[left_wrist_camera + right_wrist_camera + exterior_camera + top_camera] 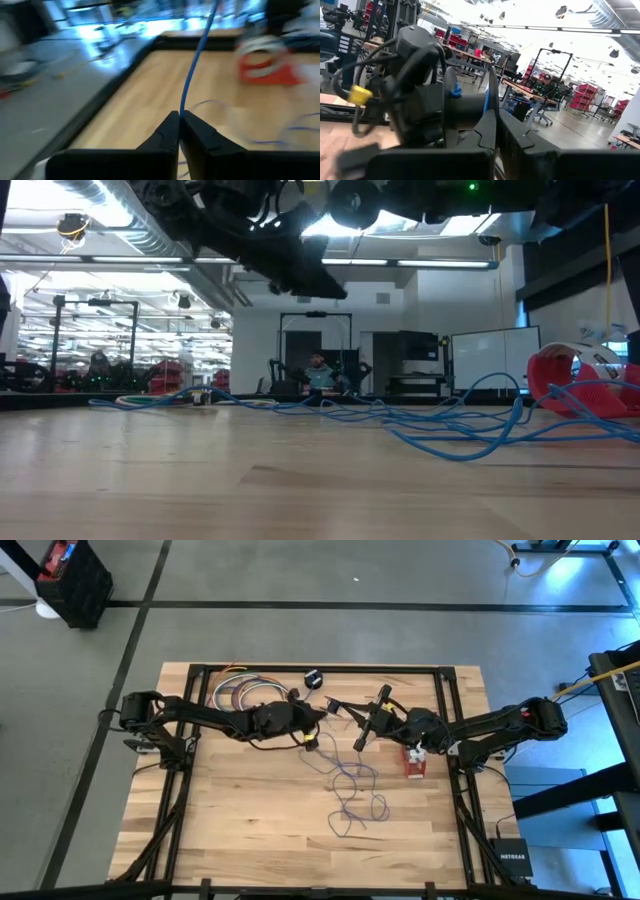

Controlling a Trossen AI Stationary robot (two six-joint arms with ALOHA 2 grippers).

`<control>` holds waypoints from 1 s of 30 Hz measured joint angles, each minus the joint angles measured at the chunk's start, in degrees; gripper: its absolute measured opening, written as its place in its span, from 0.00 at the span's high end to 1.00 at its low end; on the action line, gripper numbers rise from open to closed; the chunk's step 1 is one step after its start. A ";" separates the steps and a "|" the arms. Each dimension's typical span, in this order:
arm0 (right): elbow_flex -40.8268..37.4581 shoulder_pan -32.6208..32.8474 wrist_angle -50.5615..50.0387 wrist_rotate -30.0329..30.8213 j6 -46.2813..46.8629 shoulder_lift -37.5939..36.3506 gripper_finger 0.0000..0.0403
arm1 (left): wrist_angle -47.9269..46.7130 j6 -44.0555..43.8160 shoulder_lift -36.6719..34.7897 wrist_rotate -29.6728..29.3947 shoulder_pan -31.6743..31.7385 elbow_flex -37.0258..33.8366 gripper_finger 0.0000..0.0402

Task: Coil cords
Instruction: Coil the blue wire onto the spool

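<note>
One readable label, NETGEAR point(512, 858)

table point(250, 810): pale wood planks, smooth, matt | frame point(445, 720): black metal bars | thin cord point(192, 70): bluish, smooth plastic-looking sheath, pinched in left gripper point(179, 120) | left gripper fingers point(200, 137): matt black | red-and-white cord bundle point(265, 65): smooth plastic look, below the right arm.

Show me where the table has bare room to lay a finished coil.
Free: the near-left wood, between the black frame rail and the loose blue cord. Crowded: the middle, under both grippers, and beside the red-and-white bundle; the far-left corner holds coloured coils.
</note>
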 joint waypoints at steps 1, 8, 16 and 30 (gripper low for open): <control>0.00 0.00 -0.21 -0.39 0.02 0.00 0.97 | -0.46 0.34 -0.17 -2.96 -0.01 0.00 0.97; 0.00 0.00 -1.98 -0.26 -0.38 0.02 0.97 | -4.59 3.51 -7.62 -11.96 -1.83 -0.02 0.94; 0.00 0.00 -3.11 0.45 -0.70 0.02 0.97 | -5.99 4.36 -17.46 -11.01 -4.16 0.04 1.00; 0.00 0.00 -2.07 0.59 -1.77 0.02 0.97 | -7.58 -4.66 -3.53 5.35 -3.76 -0.07 0.67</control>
